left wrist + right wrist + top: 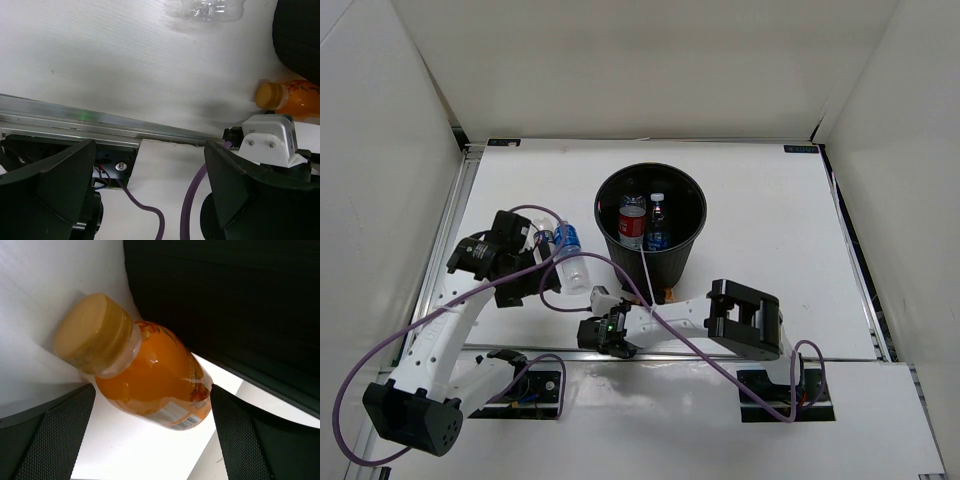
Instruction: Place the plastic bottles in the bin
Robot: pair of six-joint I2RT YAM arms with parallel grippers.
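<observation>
Left gripper [150, 150] spread wide; right gripper [150, 407] spread, flanking glossy orange bottle [150, 375] beside matte black bin [225, 300].

White walls [650, 60] around white table [770, 200]

A: Any text readable?
B: None. Orange bottle [150, 375]: label w/ fine print near base, too blurry.
A: Inside the bin [651, 166]?
B: Red-label bottle [632, 228], blue-label bottle [657, 236]: too small to read. Same w/ clear bottle [567, 242] on table [770, 220].
A: Table markings?
B: Black stickers [803, 149] at far corners, illegible.
</observation>
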